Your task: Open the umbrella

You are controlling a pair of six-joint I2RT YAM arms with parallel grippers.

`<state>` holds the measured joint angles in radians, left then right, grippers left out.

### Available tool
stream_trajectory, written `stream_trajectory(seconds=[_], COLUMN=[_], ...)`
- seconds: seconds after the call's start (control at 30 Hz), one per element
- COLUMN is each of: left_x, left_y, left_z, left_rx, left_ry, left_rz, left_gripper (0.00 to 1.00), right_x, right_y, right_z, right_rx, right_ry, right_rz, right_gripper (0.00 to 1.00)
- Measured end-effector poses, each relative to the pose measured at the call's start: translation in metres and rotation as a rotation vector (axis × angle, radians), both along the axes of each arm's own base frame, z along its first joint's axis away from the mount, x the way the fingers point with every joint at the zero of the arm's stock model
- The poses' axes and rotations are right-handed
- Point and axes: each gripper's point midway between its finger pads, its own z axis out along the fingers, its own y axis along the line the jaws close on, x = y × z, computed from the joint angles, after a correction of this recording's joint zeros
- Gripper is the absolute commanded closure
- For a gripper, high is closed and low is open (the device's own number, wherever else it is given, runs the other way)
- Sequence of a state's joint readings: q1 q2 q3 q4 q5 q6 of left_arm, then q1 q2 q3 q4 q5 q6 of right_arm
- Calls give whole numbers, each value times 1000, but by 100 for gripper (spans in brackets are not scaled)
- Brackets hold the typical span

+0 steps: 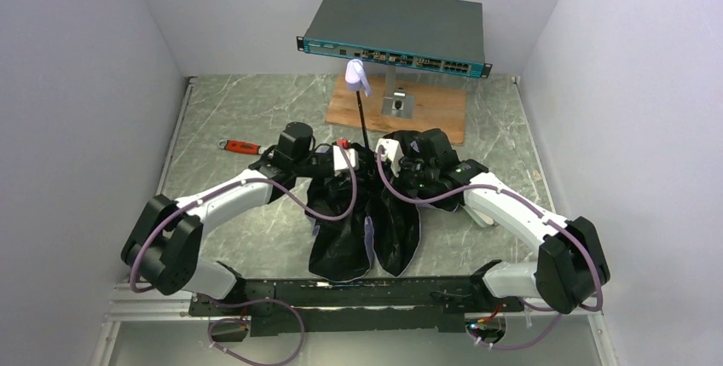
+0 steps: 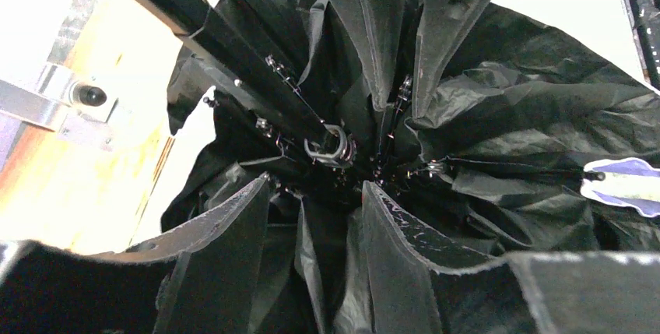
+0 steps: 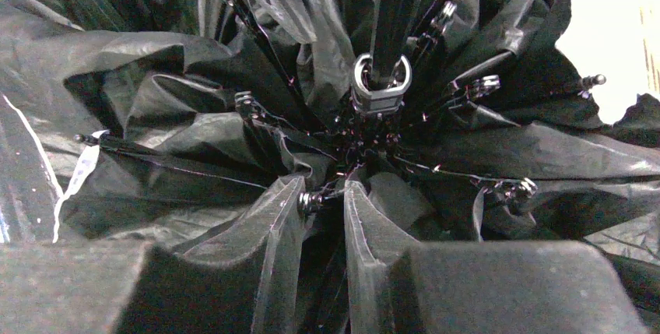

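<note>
- Top external view: the umbrella [image 1: 362, 229] stands in the middle of the table [image 1: 247, 110], between the two arms. Its black folds hang limp toward the arm bases.
- Its thin black shaft [image 1: 364, 123] rises away from the folds to the pale lavender handle [image 1: 358, 76], which shows in front of the network switch [image 1: 396, 29] and above the wooden board [image 1: 435, 114].
- The left gripper [image 1: 343, 159] and right gripper [image 1: 390, 151] meet the umbrella from either side, where the shaft enters the fabric.
- Left wrist view: the fingers [image 2: 226, 233] stand apart, with crumpled black lining and ribs filling the gap just below the grey collar [image 2: 331, 147] on the shaft. I cannot tell whether they press on anything.
- Right wrist view: the fingers [image 3: 272, 225] are close together, with a rib joint [image 3: 310, 202] and a fold of lining in the narrow gap. I cannot tell whether this is a firm pinch.
- A red-handled tool [image 1: 241, 147] lies on the table to the left, apart from the umbrella.
</note>
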<state>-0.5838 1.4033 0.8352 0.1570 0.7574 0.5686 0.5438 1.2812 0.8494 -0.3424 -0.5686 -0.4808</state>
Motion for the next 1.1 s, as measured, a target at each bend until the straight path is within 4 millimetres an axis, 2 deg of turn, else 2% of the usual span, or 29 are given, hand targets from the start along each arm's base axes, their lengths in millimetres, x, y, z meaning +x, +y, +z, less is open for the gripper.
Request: stream_trajectory(seconds=[0.3, 0.47, 0.53, 0.63, 0.67, 0.8, 0.93, 1.1], left_x=[23, 37, 41, 48, 50, 61, 78, 87], left_y=[-21, -17, -11, 2, 7, 28, 57, 91], left_z=[-8, -24, -32, -37, -38, -46, -46, -41], left_rx=[14, 58, 85, 106, 112, 137, 155, 183], left_ry=[-14, 4, 13, 29, 38, 79, 93, 98], left_rz=[23, 77, 99, 132, 143, 202, 288, 365], left_gripper=[57, 71, 77, 98, 100, 100, 100, 100], right_x=[-2, -3, -4, -3, -2, 2, -10, -17], right_y=[-9, -16, -19, -25, -27, -35, -51, -60], right_z=[-7, -12, -16, -19, -20, -23, -44, -57], right_rx=[-38, -64, -77, -92, -96, -115, -176, -218], right_ry=[-13, -19, -21, -34, -42, -72, -16, 23], right_rz=[-1, 3, 8, 14, 17, 22, 26, 36], right_gripper=[77, 80, 82, 87, 88, 100, 100, 100])
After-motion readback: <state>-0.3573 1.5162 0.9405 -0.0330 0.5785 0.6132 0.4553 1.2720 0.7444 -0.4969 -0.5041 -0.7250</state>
